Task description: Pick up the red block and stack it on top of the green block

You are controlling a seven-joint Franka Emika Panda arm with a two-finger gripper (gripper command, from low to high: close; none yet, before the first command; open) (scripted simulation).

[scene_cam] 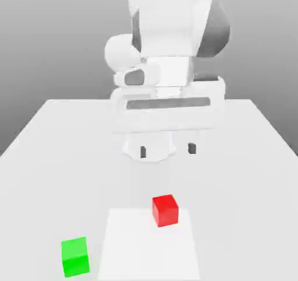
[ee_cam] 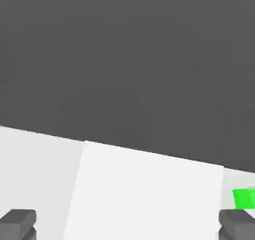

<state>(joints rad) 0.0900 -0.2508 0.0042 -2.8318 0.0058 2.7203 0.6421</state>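
Jaws fully open, empty; red block (scene_cam: 165,210), judged rigid, light and smooth, warrants grasping across opposite flat side faces.

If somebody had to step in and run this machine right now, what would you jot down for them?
Gripper: fingers open, holding nothing, raised above the table and behind both blocks in the exterior view.
Red block: resting on the brighter white patch, untouched.
Green block: on the table toward the exterior view's left of the red one, apart from it, nearer the camera.
Done: nothing yet.
Left: lower onto the red block, grasp it, lift, carry it over the green block, set it on top, release.
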